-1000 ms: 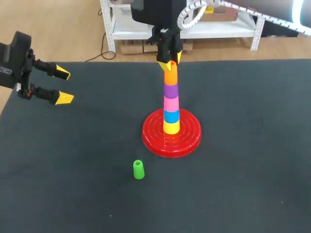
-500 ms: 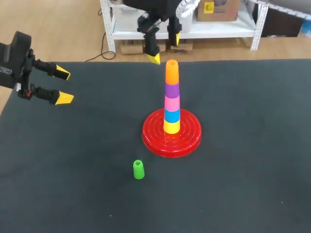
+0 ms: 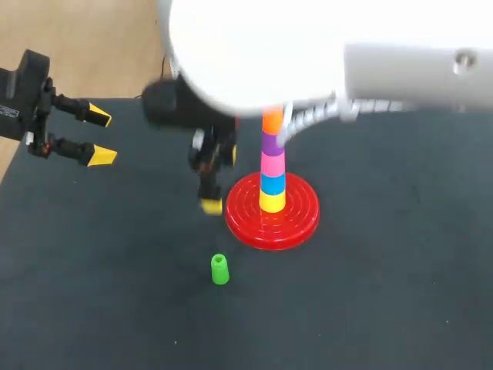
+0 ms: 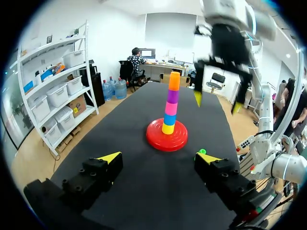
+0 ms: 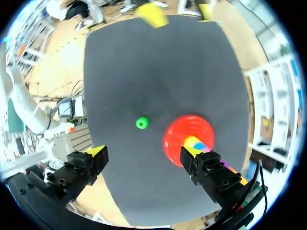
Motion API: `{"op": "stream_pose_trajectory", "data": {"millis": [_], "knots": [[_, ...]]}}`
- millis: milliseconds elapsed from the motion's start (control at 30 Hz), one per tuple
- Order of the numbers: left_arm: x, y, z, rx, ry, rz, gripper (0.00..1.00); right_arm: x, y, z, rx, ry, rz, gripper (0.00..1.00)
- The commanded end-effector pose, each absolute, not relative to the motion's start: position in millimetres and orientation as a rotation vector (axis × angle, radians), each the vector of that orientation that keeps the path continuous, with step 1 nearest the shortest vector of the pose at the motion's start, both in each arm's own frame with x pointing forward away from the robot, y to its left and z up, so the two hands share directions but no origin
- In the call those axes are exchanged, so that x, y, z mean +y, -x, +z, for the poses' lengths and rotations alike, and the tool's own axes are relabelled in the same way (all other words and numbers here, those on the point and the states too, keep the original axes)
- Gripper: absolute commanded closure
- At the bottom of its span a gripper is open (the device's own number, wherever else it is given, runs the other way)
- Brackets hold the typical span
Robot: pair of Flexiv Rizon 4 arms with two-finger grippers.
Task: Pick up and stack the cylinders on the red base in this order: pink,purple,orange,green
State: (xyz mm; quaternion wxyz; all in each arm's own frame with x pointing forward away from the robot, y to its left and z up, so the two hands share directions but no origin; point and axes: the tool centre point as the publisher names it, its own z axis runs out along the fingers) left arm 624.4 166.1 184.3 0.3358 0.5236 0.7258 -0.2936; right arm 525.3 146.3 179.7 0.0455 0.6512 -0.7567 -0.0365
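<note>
One red base [image 3: 296,223] is carrying five stacked cylinders [image 3: 271,166]; one green cylinder [image 3: 219,269] is lying alone at lower centre; two grippers are hovering, the left gripper [image 3: 100,136] and the right gripper [image 5: 142,152].

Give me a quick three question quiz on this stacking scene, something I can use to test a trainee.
1. True or false: the green cylinder stands on the table, apart from the red base.
2. Which cylinder is topmost above the red base? A pink, B orange, C blue.
3. Is the right pincer open or shut, and does it hold anything?
Key: 1 true. 2 B, the orange cylinder. 3 open, holding nothing.
</note>
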Motion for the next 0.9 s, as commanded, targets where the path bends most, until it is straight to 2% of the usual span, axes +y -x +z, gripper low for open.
{"op": "stream_pose_trajectory", "data": {"millis": [33,433,900], "knots": [[167,-624,183,1.890,-1.365,-0.765,0.00,151,-500,126,-2.232,-2.084,-0.168,0.00],[167,-624,183,1.890,-1.365,-0.765,0.00,152,-482,54,-2.169,-2.013,-0.213,0.00],[167,-624,183,1.890,-1.365,-0.765,0.00,153,-491,37,-2.224,-1.975,-0.135,0.00]]}}
